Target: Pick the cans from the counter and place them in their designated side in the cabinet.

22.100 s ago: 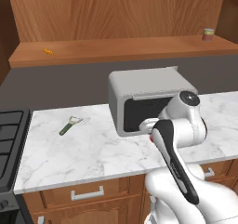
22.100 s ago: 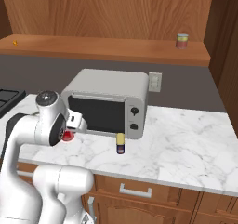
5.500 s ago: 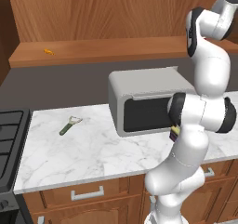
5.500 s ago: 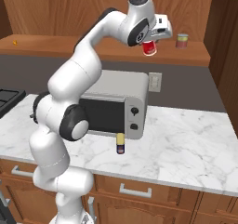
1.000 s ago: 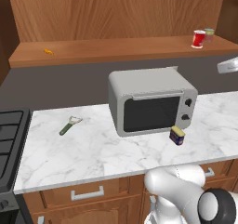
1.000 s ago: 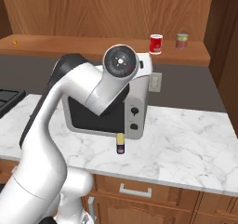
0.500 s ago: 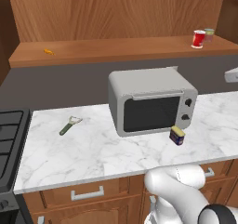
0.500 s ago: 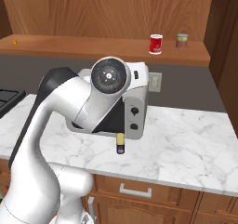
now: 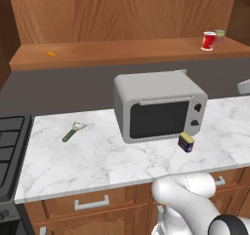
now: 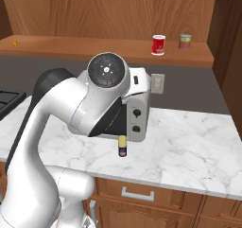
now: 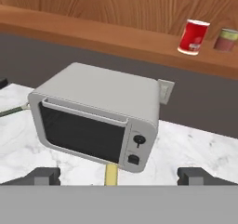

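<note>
The cabinet (image 9: 122, 51) holds the red can (image 9: 208, 40) at its right end. On the counter (image 9: 97, 156), the blue can (image 9: 185, 142) stands before the microwave (image 9: 158, 105): likely light, rigid, smooth; grip its sides. The gripper (image 11: 118, 174) hangs wide and empty.

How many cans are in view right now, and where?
3: the red can and a pale greenish can on the cabinet shelf; the dark blue can on the counter before the microwave.

red can shelved, blue can on counter
Red can (image 11: 194, 36) upright in cabinet (image 11: 93, 35), above-right of pincer (image 11: 116, 175). Blue-yellow can (image 11: 111, 174) upright on marble counter (image 11: 195, 148), between its tips.
</note>
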Available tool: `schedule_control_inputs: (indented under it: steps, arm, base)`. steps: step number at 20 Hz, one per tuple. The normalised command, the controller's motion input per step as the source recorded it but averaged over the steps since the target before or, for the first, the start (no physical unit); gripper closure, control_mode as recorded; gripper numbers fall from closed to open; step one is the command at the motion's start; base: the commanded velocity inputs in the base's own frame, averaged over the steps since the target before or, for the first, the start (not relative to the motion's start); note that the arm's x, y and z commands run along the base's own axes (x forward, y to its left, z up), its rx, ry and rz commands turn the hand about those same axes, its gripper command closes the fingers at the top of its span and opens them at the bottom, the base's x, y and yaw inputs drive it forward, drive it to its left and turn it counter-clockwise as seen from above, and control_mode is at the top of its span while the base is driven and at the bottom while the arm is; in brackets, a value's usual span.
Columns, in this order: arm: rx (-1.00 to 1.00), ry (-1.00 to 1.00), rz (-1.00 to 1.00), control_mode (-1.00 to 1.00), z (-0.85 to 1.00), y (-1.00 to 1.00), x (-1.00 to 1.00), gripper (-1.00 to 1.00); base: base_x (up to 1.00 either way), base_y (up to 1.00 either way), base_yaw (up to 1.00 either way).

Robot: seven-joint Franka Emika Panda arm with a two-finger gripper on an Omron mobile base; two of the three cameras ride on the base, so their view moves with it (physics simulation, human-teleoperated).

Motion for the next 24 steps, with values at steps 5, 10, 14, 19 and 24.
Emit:
schedule_control_inputs:
  steps: [5,10,14,19,24]
  arm:
    - [-0.02,0.07,0.00,-1.00,-0.19,0.04,-0.05,-1.00]
    - [0.01,0.01,0.00,-1.00,-0.13,0.11,-0.11,-1.00]
    - [-0.05,0.02,0.00,-1.00,-0.14,0.02,-0.18,-1.00]
    - [-0.11,0.08,-0.01,-1.00,-0.12,0.03,-0.15,-1.00]
    - [-0.14,0.14,0.00,-1.00,-0.11,0.04,-0.02,-1.00]
  base:
    - [0.00,0.00,0.00]
    - [0.00,0.00,0.00]
    - [0.00,0.00,0.00]
    - [0.00,0.00,0.00]
    - [0.00,0.00,0.00]
